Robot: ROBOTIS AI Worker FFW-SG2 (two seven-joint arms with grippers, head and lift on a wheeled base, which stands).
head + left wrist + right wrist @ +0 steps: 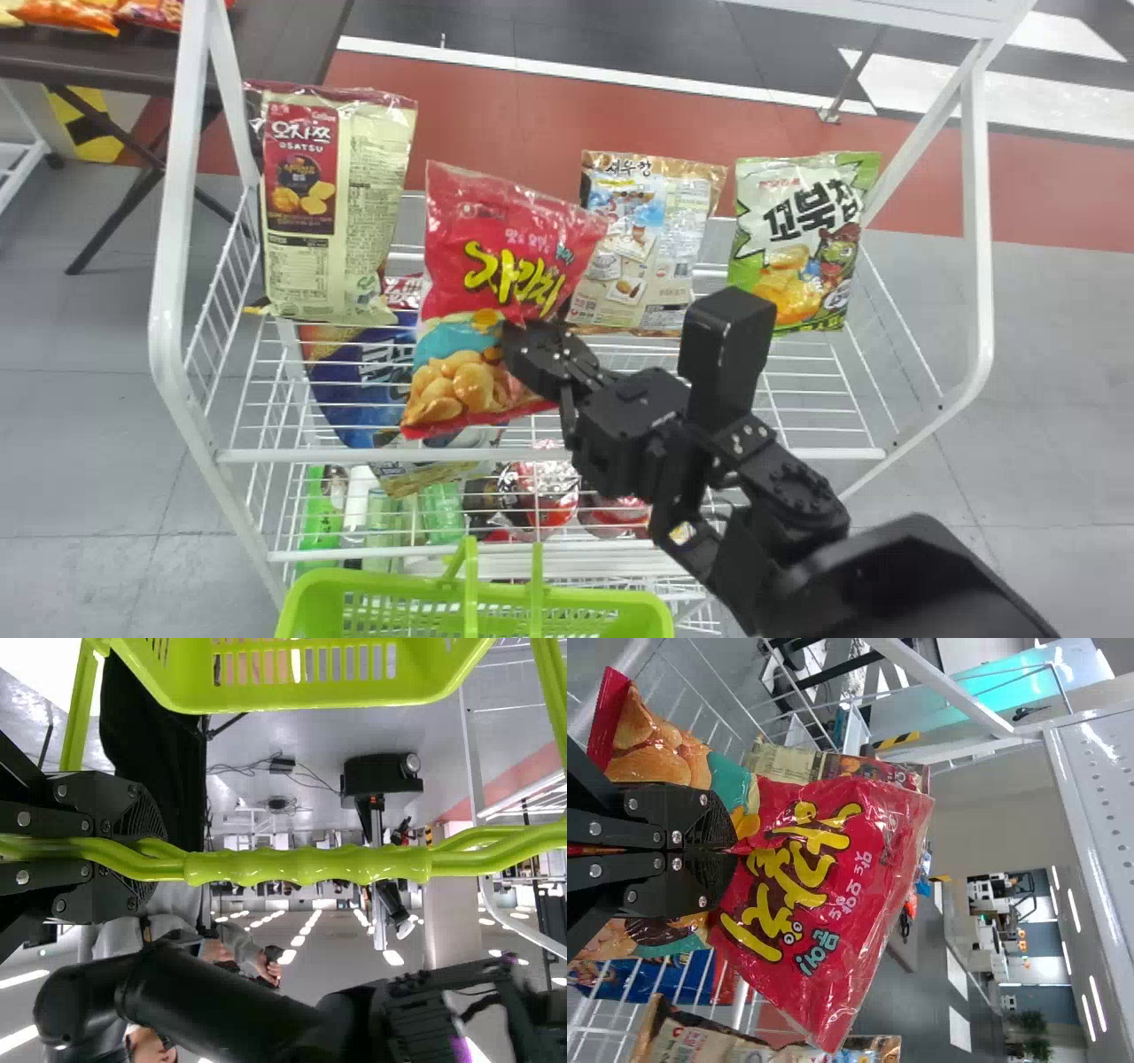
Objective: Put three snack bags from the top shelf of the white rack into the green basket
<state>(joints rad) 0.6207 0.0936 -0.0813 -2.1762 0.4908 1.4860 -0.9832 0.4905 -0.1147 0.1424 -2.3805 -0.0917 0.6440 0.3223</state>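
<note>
— How many bags do you count at the white rack's (163, 292) top shelf?
— I count four. One is the red bag (469, 292), and it is in the right tool (530, 347).
— And the other three?
— They stand on the top shelf: one cream bag (376, 204) at the left, one brown-and-white bag (642, 239) right of the middle, and one green-and-white bag (793, 239) at the right.
— In which state is the right tool?
— Its two fingers are pinching the red bag at the lower part of its front. The bag is tilted, above the near half of the shelf, between the cream bag and the brown-and-white bag.
— Is there one basket only?
— I see one green basket (580, 611), on the near side of the rack, left of the middle. The left tool (152, 850) is pinching one handle (310, 865) of it.
— What lies lower?
— Under the top shelf there is one blue bag (354, 381), seen through the wires.
— And farther away?
— At the far left stands one dark table (283, 35), with at least two orange bags (66, 16) on it.
</note>
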